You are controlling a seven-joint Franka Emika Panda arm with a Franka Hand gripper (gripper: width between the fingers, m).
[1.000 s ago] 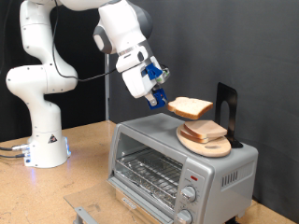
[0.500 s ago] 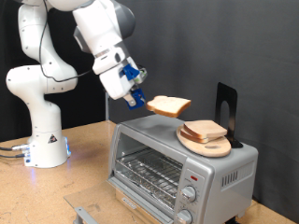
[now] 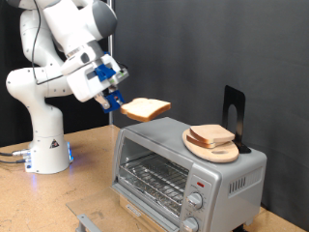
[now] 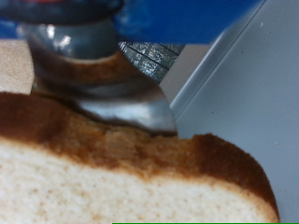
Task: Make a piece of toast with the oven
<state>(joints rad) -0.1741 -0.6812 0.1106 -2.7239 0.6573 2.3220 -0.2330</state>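
1. At the front of the scene, the oven [image 3: 188,172] stands on the table [image 3: 92,155] with its glass door folded open and its wire rack exposed. You could knock the slice against the open door or the top edge if you bring it down too close.
2. Above the oven's left end in the exterior view, the piece of toast [image 3: 145,108] hangs in the air, held flat by one edge and touching nothing else. Gripped only at the crust, it could sag, tear or slip out under its own weight.
3. Pinching that edge, the gripper [image 3: 115,101] has its fingers closed on the crust; the wrist view shows one metal finger [image 4: 121,98] pressed on the bread. Squeeze harder and you may crush it.
4. The slice looks pale and soft, with a tan-brown crust, roughly square.
5. Farther back, on the oven's top, the remaining slices [image 3: 211,136] lie on a round wooden board [image 3: 214,150], well apart from the held slice.
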